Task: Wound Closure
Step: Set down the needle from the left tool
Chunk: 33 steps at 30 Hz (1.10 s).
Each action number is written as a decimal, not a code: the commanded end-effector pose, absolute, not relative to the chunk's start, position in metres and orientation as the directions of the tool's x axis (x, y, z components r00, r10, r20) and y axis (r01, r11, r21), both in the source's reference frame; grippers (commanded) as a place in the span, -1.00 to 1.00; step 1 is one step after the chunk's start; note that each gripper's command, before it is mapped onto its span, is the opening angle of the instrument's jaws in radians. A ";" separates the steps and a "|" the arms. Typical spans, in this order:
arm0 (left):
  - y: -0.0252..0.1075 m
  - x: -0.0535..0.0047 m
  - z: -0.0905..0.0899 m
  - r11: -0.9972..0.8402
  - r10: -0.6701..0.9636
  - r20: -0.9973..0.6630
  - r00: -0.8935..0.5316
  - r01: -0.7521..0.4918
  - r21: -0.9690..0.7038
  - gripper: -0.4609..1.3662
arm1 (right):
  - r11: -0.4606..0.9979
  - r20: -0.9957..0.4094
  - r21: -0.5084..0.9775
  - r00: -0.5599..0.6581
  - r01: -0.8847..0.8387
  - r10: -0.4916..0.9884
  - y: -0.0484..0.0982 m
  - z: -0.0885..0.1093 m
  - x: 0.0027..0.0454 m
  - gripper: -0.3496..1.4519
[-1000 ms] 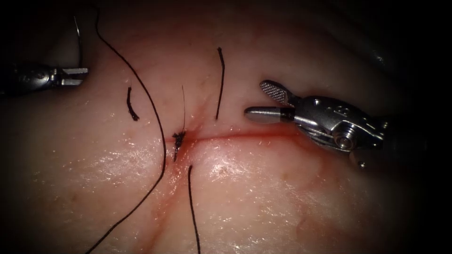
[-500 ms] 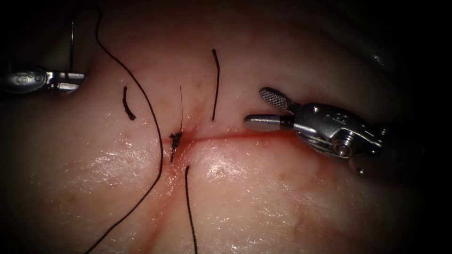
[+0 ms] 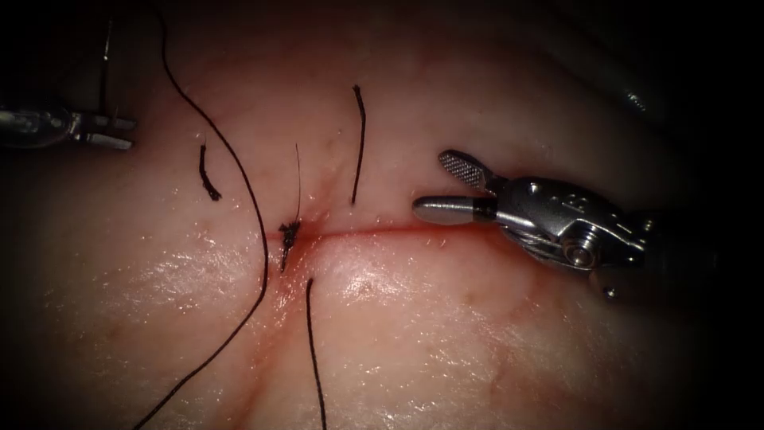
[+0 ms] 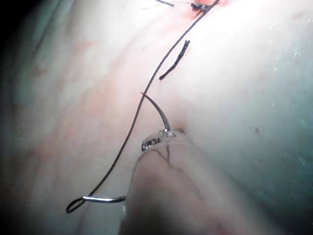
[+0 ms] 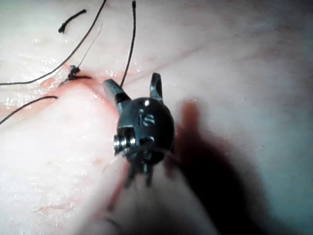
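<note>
I judged the chief hazard to be the tissue [image 3: 414, 334] itself: it was wet and glistening, and the cut [image 3: 382, 230], running left to right, lay unclosed to the right of the single knot [image 3: 288, 232], so any drag on the knot could loosen that one stitch. The right tool [image 3: 434, 185] hung just above the right stretch of the cut with its jaws spread wide and holding nothing; I judged that a drop from there could score the wound edge. The left tool [image 3: 118, 132] sat at the far left, well apart from the cut, clamped on the needle [image 4: 157, 111] near the middle of its curve, with the needle wholly clear of the tissue. The long thread [image 3: 256, 215] ran from that needle past the knot toward the near edge, and I judged that it could snag the loose cut ends [image 3: 358, 143]. The left wrist view gave me the needle's point and its swaged tail; the endoscope view gave only a faint arc there. The right wrist view showed me both spread jaws from behind.
</note>
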State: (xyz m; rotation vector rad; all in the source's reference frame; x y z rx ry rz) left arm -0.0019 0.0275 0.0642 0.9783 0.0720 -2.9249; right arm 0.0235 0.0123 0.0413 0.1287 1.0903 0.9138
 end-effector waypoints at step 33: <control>0.027 -0.0071 0.058 -0.893 0.193 -0.494 -0.848 0.057 -0.446 0.51 | 0.649 -0.708 0.503 0.160 -0.571 0.688 0.011 0.042 0.0236 0.66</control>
